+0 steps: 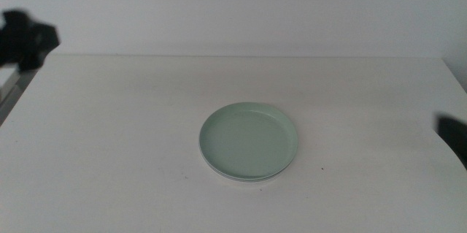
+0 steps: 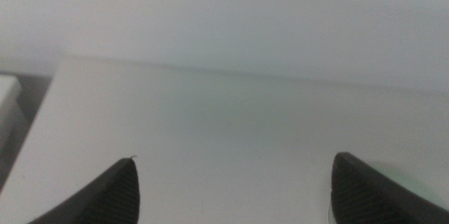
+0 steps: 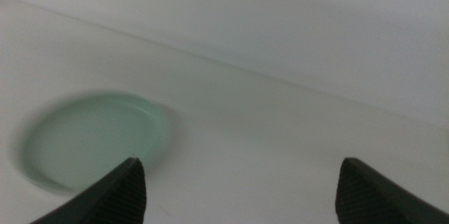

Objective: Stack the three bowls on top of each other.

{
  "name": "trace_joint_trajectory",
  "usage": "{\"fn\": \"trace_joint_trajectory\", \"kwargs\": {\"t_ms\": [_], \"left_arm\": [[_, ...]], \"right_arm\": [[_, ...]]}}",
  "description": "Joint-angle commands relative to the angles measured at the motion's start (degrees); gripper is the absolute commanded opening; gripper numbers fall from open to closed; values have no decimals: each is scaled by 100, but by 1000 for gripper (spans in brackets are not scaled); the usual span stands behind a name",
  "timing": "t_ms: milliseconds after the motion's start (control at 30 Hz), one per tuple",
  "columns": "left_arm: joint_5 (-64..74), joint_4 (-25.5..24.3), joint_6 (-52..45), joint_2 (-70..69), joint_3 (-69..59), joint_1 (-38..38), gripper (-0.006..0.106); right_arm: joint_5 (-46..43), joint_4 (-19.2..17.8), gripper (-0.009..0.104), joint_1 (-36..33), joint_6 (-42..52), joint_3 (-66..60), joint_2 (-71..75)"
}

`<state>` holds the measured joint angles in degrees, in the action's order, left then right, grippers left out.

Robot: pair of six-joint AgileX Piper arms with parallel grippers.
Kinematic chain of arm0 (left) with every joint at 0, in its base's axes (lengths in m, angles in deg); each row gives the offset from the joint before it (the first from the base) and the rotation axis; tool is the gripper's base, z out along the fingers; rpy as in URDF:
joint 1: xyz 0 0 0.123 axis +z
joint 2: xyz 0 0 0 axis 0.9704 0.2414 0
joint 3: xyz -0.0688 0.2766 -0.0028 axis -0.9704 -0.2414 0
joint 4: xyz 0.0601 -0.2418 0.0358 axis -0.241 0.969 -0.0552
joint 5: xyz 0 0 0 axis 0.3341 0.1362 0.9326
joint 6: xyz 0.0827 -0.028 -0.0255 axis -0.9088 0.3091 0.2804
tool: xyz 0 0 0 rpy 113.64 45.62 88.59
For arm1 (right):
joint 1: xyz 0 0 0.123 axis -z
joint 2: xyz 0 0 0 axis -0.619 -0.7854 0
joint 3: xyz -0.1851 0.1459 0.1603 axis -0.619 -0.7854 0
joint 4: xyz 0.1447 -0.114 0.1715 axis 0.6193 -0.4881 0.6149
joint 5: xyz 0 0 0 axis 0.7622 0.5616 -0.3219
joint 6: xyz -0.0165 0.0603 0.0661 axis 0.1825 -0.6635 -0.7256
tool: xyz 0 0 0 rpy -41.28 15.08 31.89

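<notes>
Both pincers gape wide and hold nothing: the left pincer [image 2: 231, 189] hangs over bare white counter [image 1: 109, 131] near its far left corner, the right pincer [image 3: 238, 189] at the right edge. Between them, mid-counter, lies the shallow round mint green bowl [image 1: 248, 141] with its low rim, open surface all around. A pale rim [image 1: 237, 180] peeks beneath it; what lies under it stays hidden.

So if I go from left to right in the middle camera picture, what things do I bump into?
Left end effector at the far left edge → mint green bowl topping the stack in the middle of the table → right end effector at the right edge.
</notes>
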<state>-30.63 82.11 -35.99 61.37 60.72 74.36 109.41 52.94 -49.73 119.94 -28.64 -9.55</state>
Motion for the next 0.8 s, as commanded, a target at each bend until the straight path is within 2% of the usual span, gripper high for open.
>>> {"fn": "trace_joint_trajectory", "kwargs": {"t_ms": [0, 133, 267, 333, 567, 767], "left_arm": [[-574, 34, -10, -760, -676, -5, 94], [-1157, 11, -10, -2151, -1971, -5, 94], [-1365, -112, -10, -3419, -3167, -5, 94], [-1365, -112, -10, -3954, -3631, -5, 94], [-1396, -112, 3, -5303, -4855, -5, 94], [-1344, -226, 3, -5303, -5055, -5, 94]], "right_arm": [[-67, -499, 89, 533, 26, -640, 659], [-67, -504, 89, 1201, 26, -1885, 1986], [-67, -889, 89, 1313, 26, -2719, 3233], [-67, -927, 89, 1313, 26, -2933, 3598], [-417, -927, 89, 1313, 26, -3074, 3598], [-430, -927, 89, 1313, 26, -3074, 3598]]}}
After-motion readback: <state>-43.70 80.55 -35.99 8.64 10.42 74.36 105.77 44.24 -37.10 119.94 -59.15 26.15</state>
